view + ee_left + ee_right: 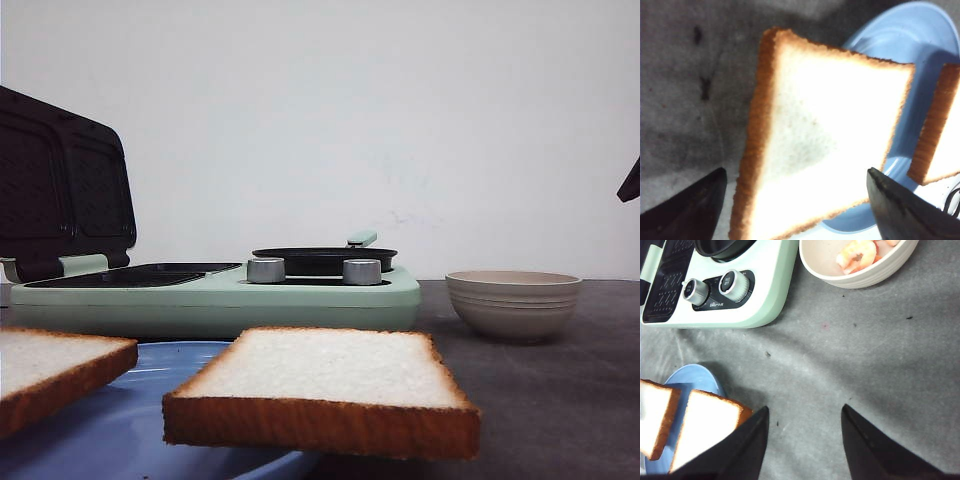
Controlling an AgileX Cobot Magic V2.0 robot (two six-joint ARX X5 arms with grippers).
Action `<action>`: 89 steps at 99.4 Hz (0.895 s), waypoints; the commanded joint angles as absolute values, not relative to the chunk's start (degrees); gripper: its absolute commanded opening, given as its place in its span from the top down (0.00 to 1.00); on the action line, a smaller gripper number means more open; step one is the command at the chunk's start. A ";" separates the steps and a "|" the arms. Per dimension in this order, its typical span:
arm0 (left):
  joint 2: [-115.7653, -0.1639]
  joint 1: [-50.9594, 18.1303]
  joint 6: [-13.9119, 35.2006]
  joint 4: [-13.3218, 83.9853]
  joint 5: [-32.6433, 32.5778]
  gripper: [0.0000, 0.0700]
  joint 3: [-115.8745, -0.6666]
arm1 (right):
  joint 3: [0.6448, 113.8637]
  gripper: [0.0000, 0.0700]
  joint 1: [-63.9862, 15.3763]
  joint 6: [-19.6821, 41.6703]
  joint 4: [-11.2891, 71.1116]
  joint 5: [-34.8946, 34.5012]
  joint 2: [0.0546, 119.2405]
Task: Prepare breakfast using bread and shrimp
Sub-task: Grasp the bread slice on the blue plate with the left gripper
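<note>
Two bread slices lie on a blue plate [110, 430]: one slice [325, 385] overhangs the plate's right rim, the other [50, 370] is at the far left. In the left wrist view my left gripper [797, 192] is open, its fingers either side of the far-left slice, above it; the second slice [940, 135] shows at the edge. Pink shrimp [857, 254] lie in a beige ribbed bowl [860, 270]. My right gripper [805, 430] is open and empty over bare dark table, right of the bread [705, 427].
A mint-green breakfast maker [215, 290] stands behind the plate, its sandwich lid [60, 185] open at the left and a small black pan [325, 258] on its right half, two knobs [715, 287] in front. The beige bowl [513, 300] stands right of it.
</note>
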State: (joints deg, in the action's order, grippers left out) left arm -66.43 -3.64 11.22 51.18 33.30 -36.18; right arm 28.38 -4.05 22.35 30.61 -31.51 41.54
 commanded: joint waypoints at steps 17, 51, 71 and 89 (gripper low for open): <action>-69.43 -3.75 9.17 51.00 35.92 0.42 -36.93 | 29.47 0.60 -3.99 21.58 30.06 -31.77 41.78; -70.57 -3.75 8.99 50.57 35.97 0.90 -36.93 | 29.50 0.60 -3.99 21.61 30.06 -31.77 41.78; -70.54 -3.75 9.04 50.15 35.79 0.99 -36.93 | 29.47 0.60 -3.99 21.63 30.09 -31.77 41.78; -70.24 -3.75 9.04 49.63 35.81 0.99 -36.95 | 29.50 0.60 -3.99 21.63 30.09 -31.77 41.78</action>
State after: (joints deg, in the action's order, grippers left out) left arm -69.78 -3.66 9.76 50.24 36.62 -36.29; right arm 28.38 -4.05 22.35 30.61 -31.53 41.54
